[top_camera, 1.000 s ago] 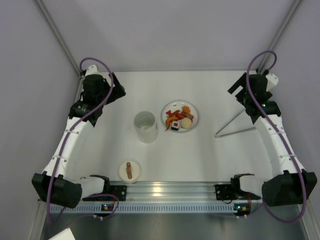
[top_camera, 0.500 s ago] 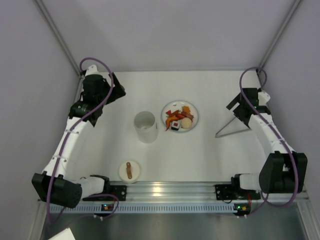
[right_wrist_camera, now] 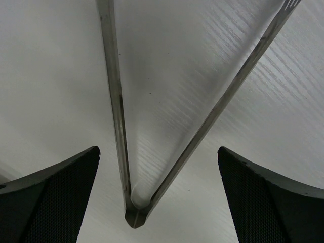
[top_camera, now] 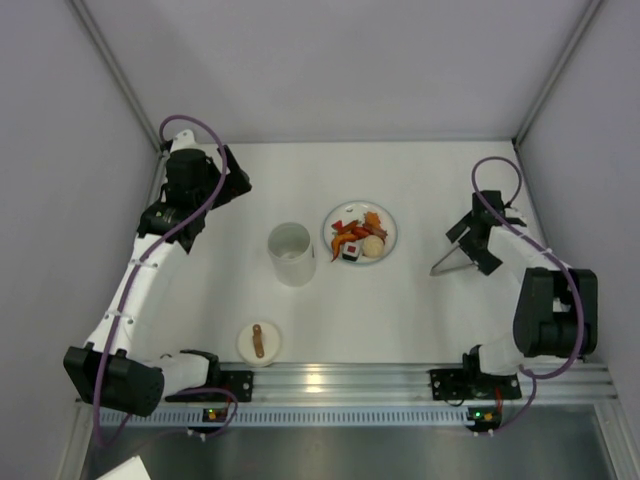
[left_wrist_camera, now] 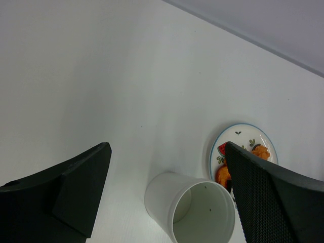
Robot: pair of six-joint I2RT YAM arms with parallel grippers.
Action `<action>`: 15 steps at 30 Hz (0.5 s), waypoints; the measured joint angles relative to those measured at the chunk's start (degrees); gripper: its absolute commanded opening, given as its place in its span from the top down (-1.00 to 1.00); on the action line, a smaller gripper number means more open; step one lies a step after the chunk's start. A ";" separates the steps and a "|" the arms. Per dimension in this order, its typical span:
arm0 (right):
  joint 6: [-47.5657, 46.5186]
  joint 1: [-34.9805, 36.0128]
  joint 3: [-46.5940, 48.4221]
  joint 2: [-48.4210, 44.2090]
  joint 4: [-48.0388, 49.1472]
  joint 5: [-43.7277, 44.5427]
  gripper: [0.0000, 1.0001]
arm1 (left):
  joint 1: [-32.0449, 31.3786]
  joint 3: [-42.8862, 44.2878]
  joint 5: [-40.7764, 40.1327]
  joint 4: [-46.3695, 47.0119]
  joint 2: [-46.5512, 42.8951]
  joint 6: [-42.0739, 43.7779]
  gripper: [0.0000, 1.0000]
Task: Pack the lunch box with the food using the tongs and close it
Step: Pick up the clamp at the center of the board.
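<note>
The tongs (top_camera: 448,262) lie flat on the table at the right, a thin metal V. My right gripper (top_camera: 474,245) hangs over their right part, open. In the right wrist view the tongs (right_wrist_camera: 117,116) spread upward from their joined end, which lies low between my right gripper's (right_wrist_camera: 159,195) wide-apart fingers; nothing is gripped. The lunch box (top_camera: 291,253) stands upright and empty at centre left, its lid (top_camera: 259,341) near the front edge. The food (top_camera: 358,238) sits on a plate. My left gripper (top_camera: 232,180) is open at the back left, with the lunch box (left_wrist_camera: 192,212) below it.
The round plate (top_camera: 385,218) stands just right of the lunch box and shows in the left wrist view as a blue-rimmed plate (left_wrist_camera: 216,152). Grey walls close in the table on the left, back and right. The arm bases and a metal rail run along the near edge.
My right arm has folded down and inward from the back right, bringing the open gripper over the tongs. The left arm, lunch box, lid and plate have not moved.
</note>
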 measured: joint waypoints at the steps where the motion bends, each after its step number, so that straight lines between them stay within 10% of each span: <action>1: 0.28 0.00 -0.17 0.46 0.20 -0.15 -0.99 | 0.00 0.00 0.00 0.00 0.00 0.00 -0.98; 15: 3.45 0.02 -1.01 3.93 3.15 -1.01 -0.98 | 0.00 0.00 0.02 0.00 0.00 0.00 -0.98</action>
